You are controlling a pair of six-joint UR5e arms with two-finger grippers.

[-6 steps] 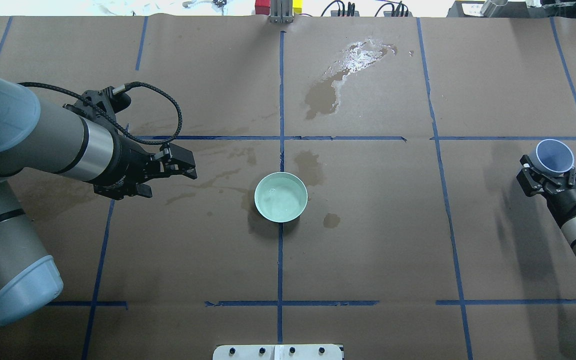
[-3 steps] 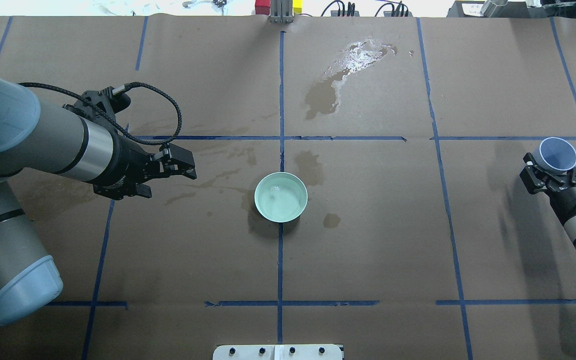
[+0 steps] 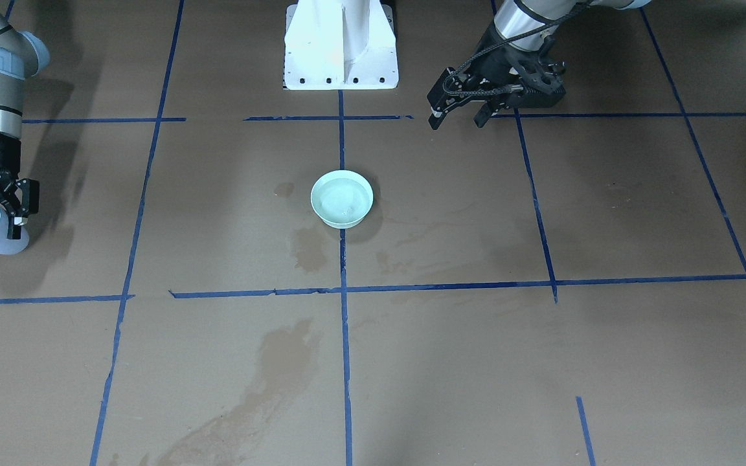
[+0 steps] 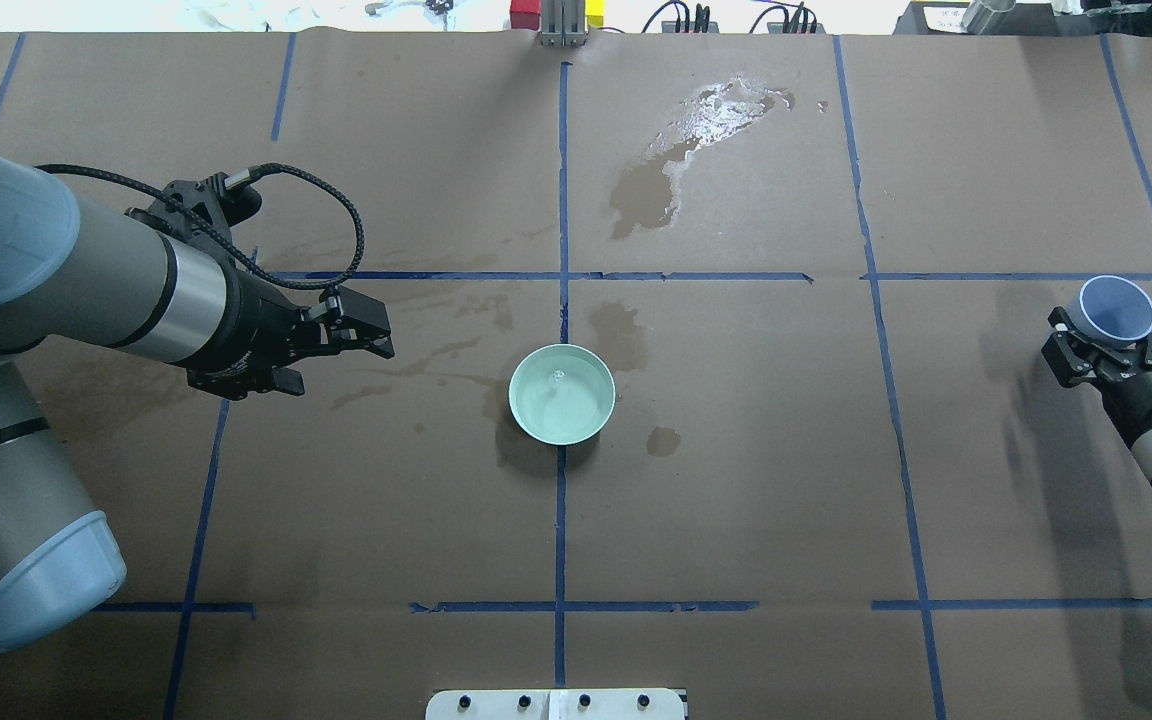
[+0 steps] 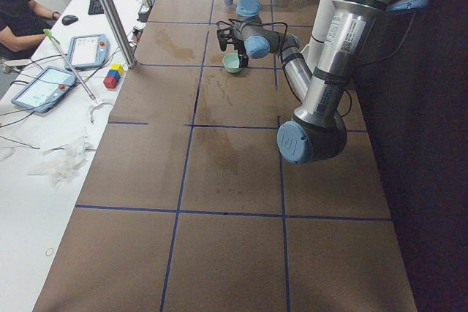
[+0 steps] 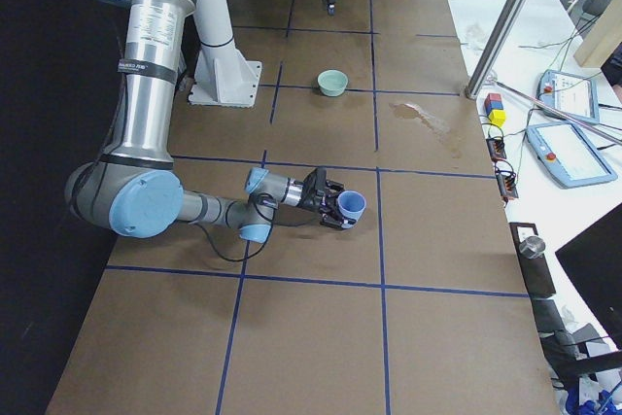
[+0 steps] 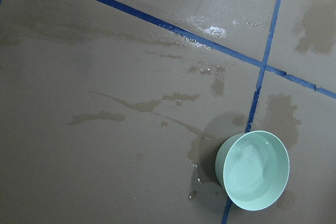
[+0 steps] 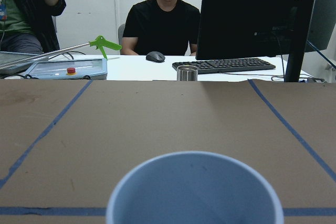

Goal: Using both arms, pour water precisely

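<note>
**At table centre, a filled bowl; at the 3 o'clock edge, a held cup**

Clock directions are read from the overhead view, with 12 o'clock pointing away from the robot's base. The mint bowl (image 4: pixel 513 395) sits on a blue tape line, and the water (image 4: pixel 566 402) lies in it as a pale glossy surface. A shiny puddle (image 4: pixel 711 110) spreads at about 1 o'clock, and brown stains (image 4: pixel 621 335) ring the bowl.

*Hazards, as I judge them.* The brown paper (image 4: pixel 736 500) under the bowl looks damp, so a nudge from either arm could slide the bowl and slop its contents. The cup (image 4: pixel 1117 305) is far from the bowl. A hurried carry across, or tilting it too early, would wet the paper short of the rim. I cannot tell whether any water is left in the cup.

*Pose.* The left gripper (image 3: pixel 457 120) hovers above the table at roughly 9 o'clock of the bowl. Its forearm is close to level, and its fingers are spread wide with nothing between them. The right gripper (image 4: pixel 1106 340) is clamped around the cup at 3 o'clock, well apart from the bowl. Its wrist is low, and the cup's mouth faces roughly upward.
</note>
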